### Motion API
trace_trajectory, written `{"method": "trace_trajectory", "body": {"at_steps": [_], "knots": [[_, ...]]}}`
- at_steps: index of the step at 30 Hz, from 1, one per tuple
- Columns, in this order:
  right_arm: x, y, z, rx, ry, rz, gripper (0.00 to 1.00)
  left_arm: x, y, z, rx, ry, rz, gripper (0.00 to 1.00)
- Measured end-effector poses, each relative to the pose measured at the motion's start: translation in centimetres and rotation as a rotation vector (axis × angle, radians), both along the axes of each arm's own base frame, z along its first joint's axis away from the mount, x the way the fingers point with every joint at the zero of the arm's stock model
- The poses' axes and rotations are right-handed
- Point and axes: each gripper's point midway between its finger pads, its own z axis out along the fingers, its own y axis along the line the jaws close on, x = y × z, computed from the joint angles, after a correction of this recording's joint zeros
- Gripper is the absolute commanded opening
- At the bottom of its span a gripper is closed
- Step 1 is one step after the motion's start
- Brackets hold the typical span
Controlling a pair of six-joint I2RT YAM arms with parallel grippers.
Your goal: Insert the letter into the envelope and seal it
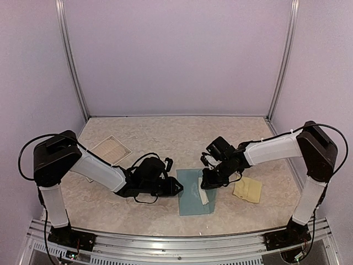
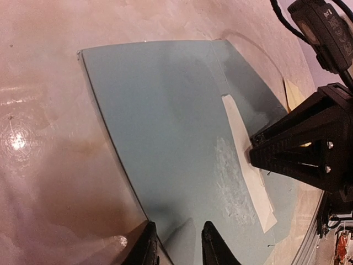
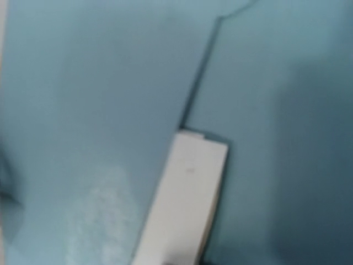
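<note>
Teal envelope [image 1: 193, 193], white strip [image 3: 185, 204] large from right wrist, yellow sheet [image 1: 247, 189] overhead

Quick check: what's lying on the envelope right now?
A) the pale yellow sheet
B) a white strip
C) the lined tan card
B: a white strip lies on the teal envelope; the pale yellow sheet and the lined tan card sit apart from it.

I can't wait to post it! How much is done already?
Done: the white letter lies on the teal envelope, one end seemingly tucked in. In hand: the right gripper is at the letter, the left gripper at the envelope's edge. Left: slide it fully inside, then seal.
</note>
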Motion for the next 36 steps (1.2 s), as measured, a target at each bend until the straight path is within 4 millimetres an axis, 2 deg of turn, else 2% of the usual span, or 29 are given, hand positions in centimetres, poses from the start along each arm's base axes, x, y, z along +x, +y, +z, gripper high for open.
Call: {"method": "trace_trajectory", "body": {"at_steps": [11,15,17,20,22,24,26,29,32,36], "knots": [[-0.3,0.8,0.0,0.020,0.010,0.019,0.13,0.1,-0.1,0.0,-0.001,-0.001,-0.002,0.26],[-0.3,0.8,0.0,0.020,0.010,0.019,0.14,0.1,-0.1,0.0,-0.001,-0.002,-0.002,0.29],[-0.3,0.8,0.0,0.019,0.009,0.018,0.17,0.1,-0.2,0.1,0.000,-0.003,-0.002,0.33],[-0.2,0.7,0.4,0.012,-0.006,0.010,0.30,0.3,0.0,0.3,0.023,-0.018,-0.002,0.40],[0.0,0.6,1.5,0.019,-0.030,0.001,0.39,0.4,1.0,0.6,0.073,-0.033,0.007,0.50],[0.4,0.5,3.6,0.042,-0.079,-0.005,0.45,0.6,2.2,1.5,0.124,-0.058,0.022,0.60],[0.8,0.5,6.5,0.083,-0.146,-0.011,0.48,0.9,3.2,3.3,0.149,-0.099,0.034,0.69],[1.2,0.4,10.1,0.137,-0.229,-0.016,0.48,2.9,5.3,6.7,0.156,-0.156,0.090,0.82],[1.3,0.4,11.0,0.150,-0.251,-0.019,0.49,6.0,8.7,8.6,0.168,-0.191,0.185,0.88],[1.2,0.4,10.8,0.156,-0.253,-0.014,0.50,10.7,15.0,8.5,0.219,-0.185,0.340,0.90]]}}
